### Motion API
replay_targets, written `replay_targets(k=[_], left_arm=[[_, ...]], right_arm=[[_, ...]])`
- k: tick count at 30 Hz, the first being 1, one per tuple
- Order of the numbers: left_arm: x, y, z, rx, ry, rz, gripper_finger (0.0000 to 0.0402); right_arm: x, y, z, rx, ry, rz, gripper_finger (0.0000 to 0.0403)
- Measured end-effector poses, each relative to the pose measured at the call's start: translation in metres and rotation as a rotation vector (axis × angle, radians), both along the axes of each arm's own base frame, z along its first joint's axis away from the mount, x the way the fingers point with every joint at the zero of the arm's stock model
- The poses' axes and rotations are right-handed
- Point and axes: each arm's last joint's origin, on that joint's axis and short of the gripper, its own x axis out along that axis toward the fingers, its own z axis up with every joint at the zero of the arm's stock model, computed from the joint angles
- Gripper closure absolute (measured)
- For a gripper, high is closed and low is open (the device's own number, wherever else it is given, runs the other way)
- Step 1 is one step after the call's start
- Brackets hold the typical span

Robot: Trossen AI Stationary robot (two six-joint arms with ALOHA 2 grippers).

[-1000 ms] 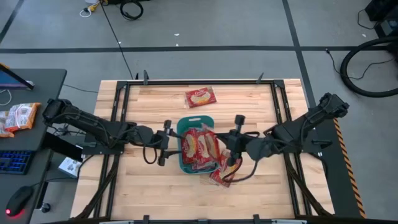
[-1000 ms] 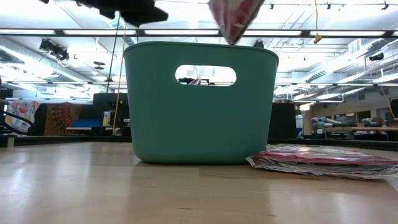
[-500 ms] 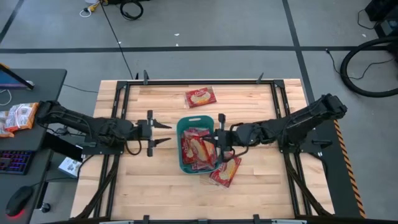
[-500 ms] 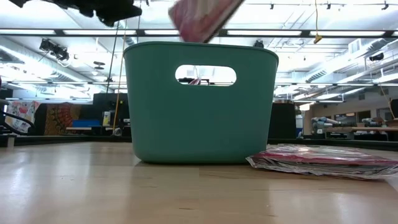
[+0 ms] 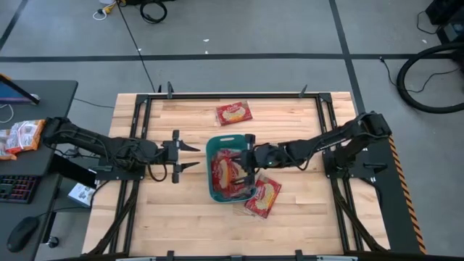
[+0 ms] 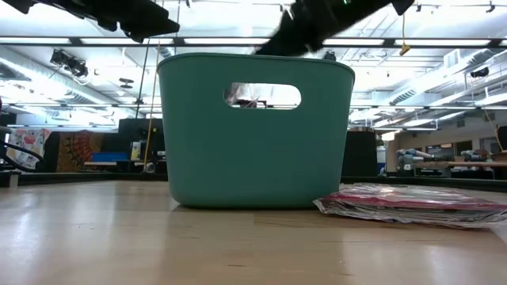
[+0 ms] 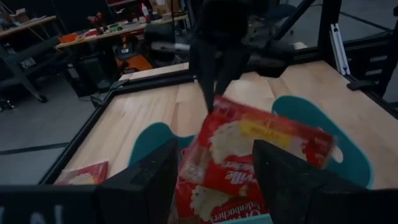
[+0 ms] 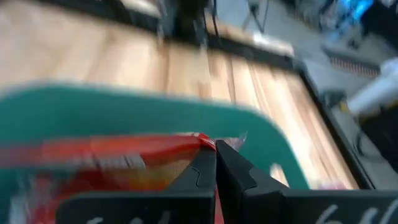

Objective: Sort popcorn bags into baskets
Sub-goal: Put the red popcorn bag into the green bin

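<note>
A: Right now the right gripper reaches over the teal bin from the right side, fingers clenched on a red popcorn bag — the left wrist view shows that bag hanging tilted above the bin's open top, pinched at its upper edge.

B: And the right wrist view?

A: Same grip: the two dark fingers pressed together, a red edge of the bag caught between them, the bin's rim curving beyond.

B: Contents of the bin?

A: Several red bags already lie inside, overlapping; I cannot count them. One more bag lies flat on the wooden table, just beside the bin's near right corner — the low view shows it at the foot of the bin. Another bag lies alone toward the far edge of the table, well apart from the bin.

B: Left arm?

A: Left gripper sits left of the bin, near it but not touching, jaws spread and nothing between them, pointed at the bin.
</note>
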Motion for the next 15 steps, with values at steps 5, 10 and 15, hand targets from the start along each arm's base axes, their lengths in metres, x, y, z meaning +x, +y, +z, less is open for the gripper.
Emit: replay_targets(k=[5, 10, 15], left_arm=[[0.000, 0.000, 0.000, 0.001, 0.005, 0.000, 0.0194], [0.001, 0.000, -0.001, 0.002, 0.005, 0.000, 0.0194], [0.001, 0.000, -0.001, 0.001, 0.003, 0.000, 0.0194]], right_arm=[[-0.007, -0.006, -0.008, -0.053, 0.119, -0.073, 0.0396], [-0.008, -0.015, -0.014, -0.062, 0.166, -0.141, 0.0375], [-0.007, -0.026, -0.014, -0.032, 0.156, -0.209, 0.0323]])
